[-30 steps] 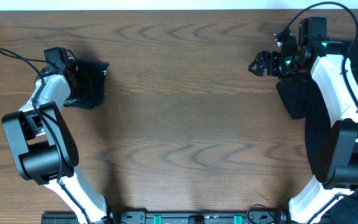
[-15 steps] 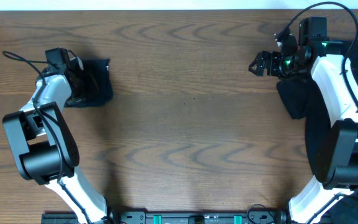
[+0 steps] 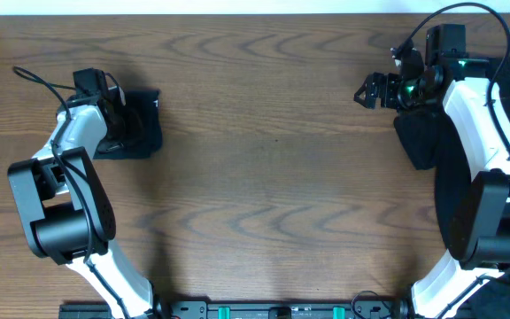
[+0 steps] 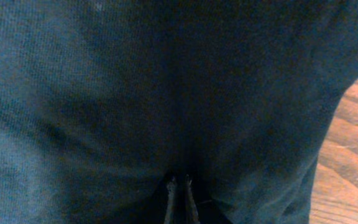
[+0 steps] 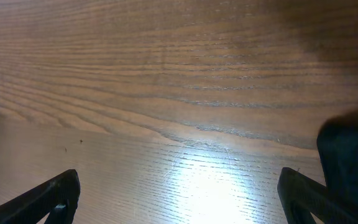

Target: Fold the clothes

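My robot lab bench, not a home.
My two arms, left (image 3: pixel 60 142) and right (image 3: pixel 481 115), rise from a black rail (image 3: pixel 264 311) along the near edge of a wood-grain tabletop (image 3: pixel 273 177), loose cables (image 3: pixel 34 78) looping off them, dark clothes (image 3: pixel 421 142) heaped at the right edge.

clothes (image 4: pixel 135 93): looking matt, showing a soft, fine-knit cloth weave
tabletop (image 5: pixel 197 93): showing smooth wood grain, shining glossily under glare

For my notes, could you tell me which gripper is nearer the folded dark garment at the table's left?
Left. The left gripper is shut on the folded dark garment; the right gripper hangs open far across the table.
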